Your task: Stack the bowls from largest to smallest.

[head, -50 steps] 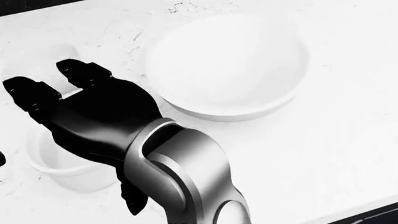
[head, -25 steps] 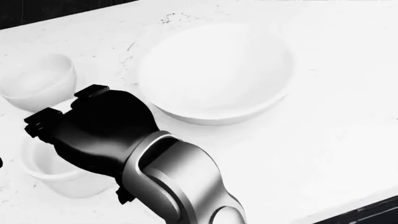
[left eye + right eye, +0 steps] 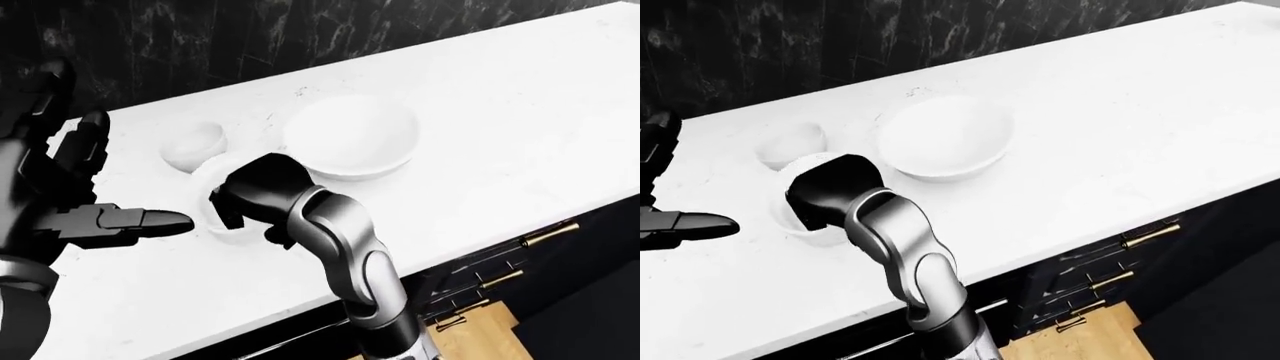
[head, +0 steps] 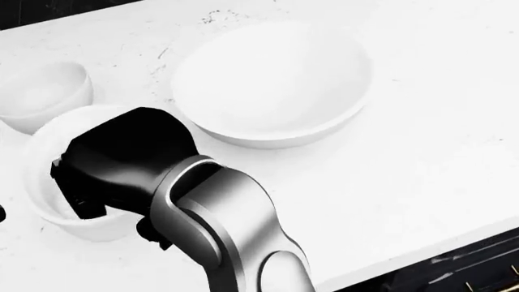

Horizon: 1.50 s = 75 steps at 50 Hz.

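Three white bowls sit on the white surface [image 4: 438, 121], and I place everything else from the large bowl [image 4: 272, 82], the widest of the three. The small bowl [image 4: 41, 94] stands to its left in the head view, well apart from it and close to the dark marbled wall [image 3: 200, 37]. The medium bowl [image 4: 48, 182] lies below and left of the large bowl, just beside the small one, their rims nearly touching.

There are two robot hands. The right robot hand [image 4: 121, 164] comes up from the bottom of the head view on a grey arm and lies over the medium bowl's mouth, its black fingers reaching down inside the lower rim; I cannot tell whether they actually close on the rim. The left robot hand [image 3: 60, 195] hangs far left of the large bowl in the left-eye view, fingers spread wide, holding nothing. Below the surface's edge, dark drawers with four brass handles [image 3: 1150, 234] show.
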Available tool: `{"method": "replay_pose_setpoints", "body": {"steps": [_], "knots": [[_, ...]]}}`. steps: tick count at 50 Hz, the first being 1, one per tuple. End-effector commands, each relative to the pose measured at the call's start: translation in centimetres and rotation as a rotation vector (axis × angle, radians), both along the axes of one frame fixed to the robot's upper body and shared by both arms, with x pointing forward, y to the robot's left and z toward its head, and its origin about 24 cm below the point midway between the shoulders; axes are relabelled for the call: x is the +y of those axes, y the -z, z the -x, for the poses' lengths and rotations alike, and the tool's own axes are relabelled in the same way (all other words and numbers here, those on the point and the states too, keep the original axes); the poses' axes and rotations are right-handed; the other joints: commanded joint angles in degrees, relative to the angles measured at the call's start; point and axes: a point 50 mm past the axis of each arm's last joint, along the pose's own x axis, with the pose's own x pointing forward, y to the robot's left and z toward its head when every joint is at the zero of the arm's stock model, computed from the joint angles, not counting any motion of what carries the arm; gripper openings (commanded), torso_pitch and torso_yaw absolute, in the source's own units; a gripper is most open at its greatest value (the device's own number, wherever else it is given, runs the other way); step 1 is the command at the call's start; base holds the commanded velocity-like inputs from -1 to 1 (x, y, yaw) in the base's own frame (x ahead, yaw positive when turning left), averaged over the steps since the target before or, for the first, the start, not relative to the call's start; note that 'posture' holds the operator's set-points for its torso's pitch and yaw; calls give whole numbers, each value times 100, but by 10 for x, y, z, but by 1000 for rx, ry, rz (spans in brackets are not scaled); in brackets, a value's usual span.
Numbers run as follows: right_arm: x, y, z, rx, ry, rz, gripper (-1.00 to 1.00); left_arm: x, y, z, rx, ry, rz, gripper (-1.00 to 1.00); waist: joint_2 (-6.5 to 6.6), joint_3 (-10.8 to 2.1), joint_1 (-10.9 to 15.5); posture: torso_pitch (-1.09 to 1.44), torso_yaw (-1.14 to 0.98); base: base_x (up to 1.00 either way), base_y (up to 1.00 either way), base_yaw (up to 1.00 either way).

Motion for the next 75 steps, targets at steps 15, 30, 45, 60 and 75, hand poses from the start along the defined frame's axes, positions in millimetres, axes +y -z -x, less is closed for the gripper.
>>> {"method": "replay_pose_setpoints", "body": {"steps": [15, 30, 45, 60, 75], "knots": [[-1, -28, 1, 15, -28, 8, -100, 0, -8, 1, -64, -11, -12, 100, 20, -60, 28, 0, 0, 0, 0, 0], [-8, -95, 22, -50, -61, -58, -100, 1, -13, 3, -73, -15, -12, 100, -29, 2, -4, 0, 0, 0, 0, 0], [-58, -158, -6, -113, 72, -105, -100, -7, -12, -1, -72, 1, -15, 100, -60, 90, -17, 0, 0, 0, 0, 0], [-129, -155, -45, -74, 270, -82, -100, -13, -15, -2, -72, 13, -25, 100, -106, 89, -10, 0, 0, 0, 0, 0], [-152, -121, -67, -7, 355, -33, -100, -12, -14, -1, -74, 7, -25, 100, -130, 54, 12, 0, 0, 0, 0, 0]]}}
